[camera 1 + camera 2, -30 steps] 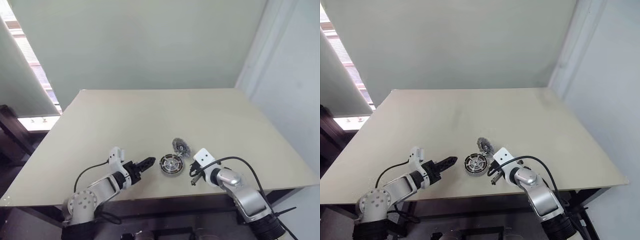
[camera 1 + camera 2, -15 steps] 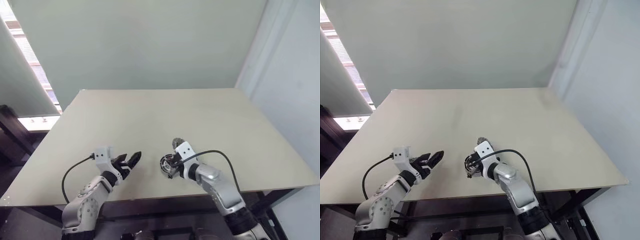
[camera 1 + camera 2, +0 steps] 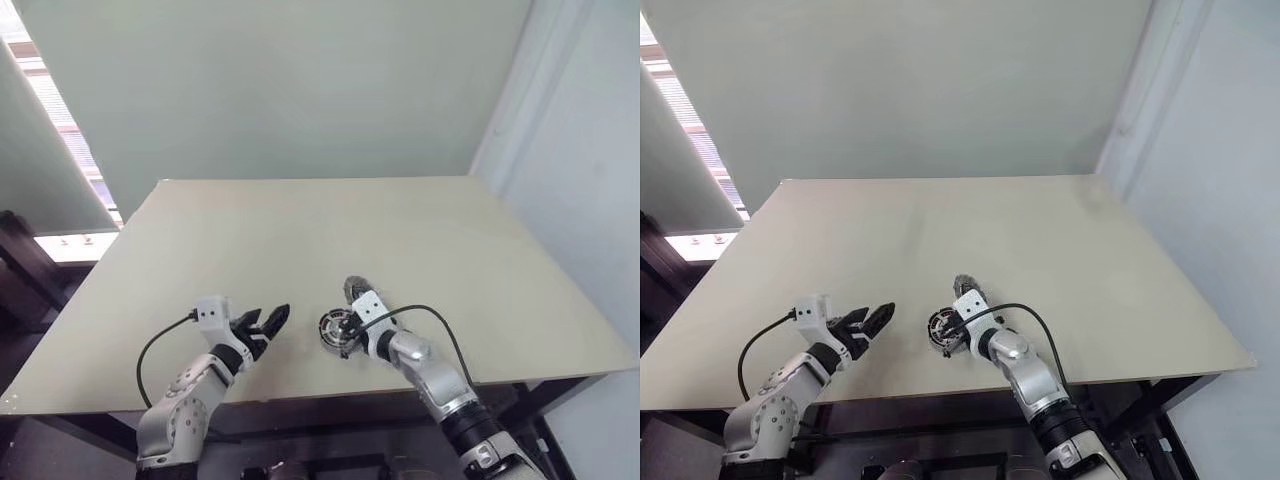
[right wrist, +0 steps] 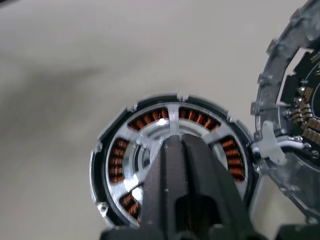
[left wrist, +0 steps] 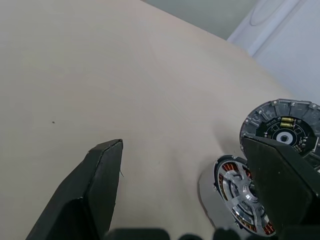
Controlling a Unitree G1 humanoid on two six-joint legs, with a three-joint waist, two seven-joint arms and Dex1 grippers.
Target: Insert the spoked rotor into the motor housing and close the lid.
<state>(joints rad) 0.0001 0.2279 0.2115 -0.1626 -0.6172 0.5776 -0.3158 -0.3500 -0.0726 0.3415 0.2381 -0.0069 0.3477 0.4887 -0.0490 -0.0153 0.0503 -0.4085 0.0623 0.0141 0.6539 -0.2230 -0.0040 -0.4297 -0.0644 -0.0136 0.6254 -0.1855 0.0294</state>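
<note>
Big pale beige tabletop [image 3: 420, 240], all parts near front edge. L gripper [image 3: 268, 322] hovering w/ black fingers spread wide, empty, well left of parts. R gripper [image 4: 177, 150] over hub of round silver-rimmed motor housing w/ copper-brown windings [image 4: 120, 165]; fingers nearly together, holding nothing visible. Grey ribbed round lid w/ dark inner ring [image 5: 284, 127] touching housing's far-right edge.
</note>
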